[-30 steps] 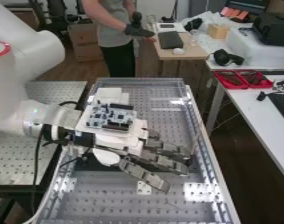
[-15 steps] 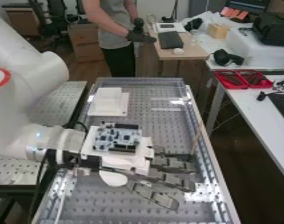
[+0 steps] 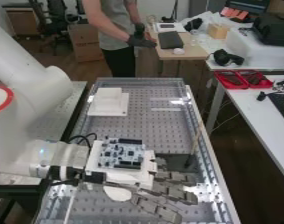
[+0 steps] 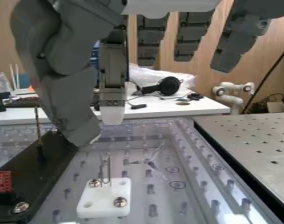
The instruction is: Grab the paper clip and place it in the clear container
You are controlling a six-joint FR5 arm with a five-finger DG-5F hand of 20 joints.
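Note:
In the high view the hand (image 3: 167,192) hangs over the near half of the bench, its fingers stretched out and spread. Seen from the wrist, the hand (image 4: 69,95) has its thumb and extended fingers pointing down with nothing between them. A thin wire paper clip (image 4: 109,169) stands upright on a small white block (image 4: 105,202) fixed with screws. The clip is beyond and below the fingertips, apart from them. Which clear thing is the container, I cannot tell; see-through material with bright reflections covers the perforated bench (image 4: 142,145).
A black plate (image 3: 172,161) with a thin upright brown stick (image 3: 194,142) lies beside the hand. A white stepped block (image 3: 109,103) sits farther up the bench. Raised clear plastic edges run along the bench's side.
The arm and hand have moved toward the near end of the bench, uncovering the white stepped block and more of the black plate. The fingers remain extended.

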